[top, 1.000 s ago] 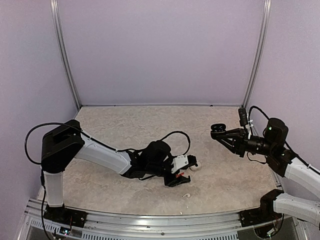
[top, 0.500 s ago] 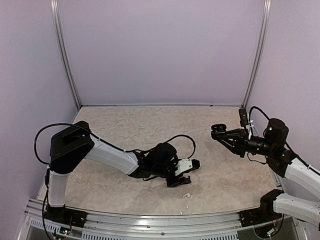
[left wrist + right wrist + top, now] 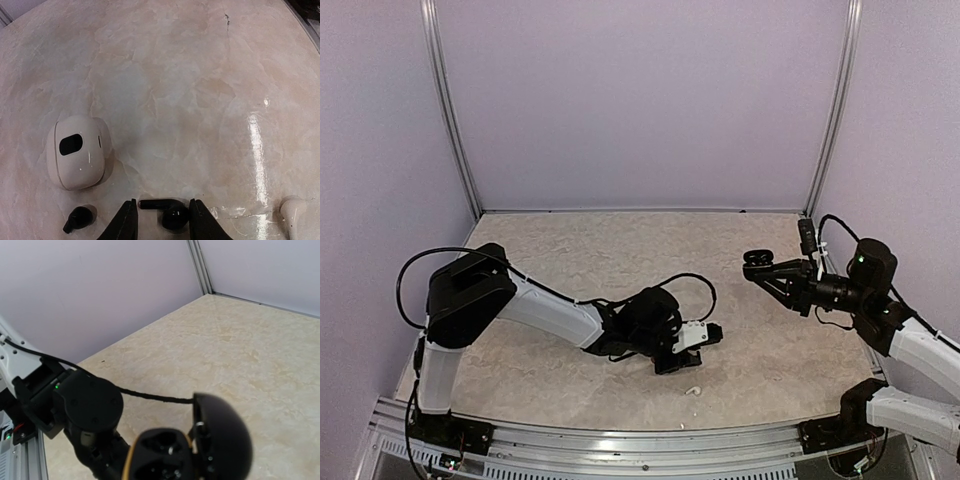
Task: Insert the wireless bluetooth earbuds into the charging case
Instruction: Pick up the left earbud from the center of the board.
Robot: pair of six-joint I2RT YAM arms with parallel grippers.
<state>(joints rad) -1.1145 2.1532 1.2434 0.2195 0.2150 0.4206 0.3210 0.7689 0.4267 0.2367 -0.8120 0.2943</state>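
The left arm (image 3: 550,315) has reached a little further right across the marbled beige table top (image 3: 570,250) than a second ago. Its bulky black shoulder link has swung rightward with it, and the left gripper (image 3: 692,347) sits low at the table surface. In the left wrist view, this gripper straddles a small black short-stemmed plastic earbud (image 3: 172,216) that lies on the table. The stem tip is right at one finger (image 3: 125,222) and the round body right at the other. The jaws stand about the bud's length apart, and I cannot tell whether the pads actually press on it. Just left of the fingers lies a second black earbud (image 3: 79,218). Beyond it is a rounded white plastic case (image 3: 76,152) with a dark oval mark on its face, apart from both buds. A white earbud (image 3: 292,209) shows at the lower right edge of that view, well apart from the fingers. From above it is a pale speck near the front of the table, where it was a second ago. The right arm (image 3: 880,300) has barely shifted. The right gripper (image 3: 761,266) is raised above the table's right side and clamped on a rounded black charging case (image 3: 195,445). The case lid is hinged open and its dark sockets face the right wrist camera.
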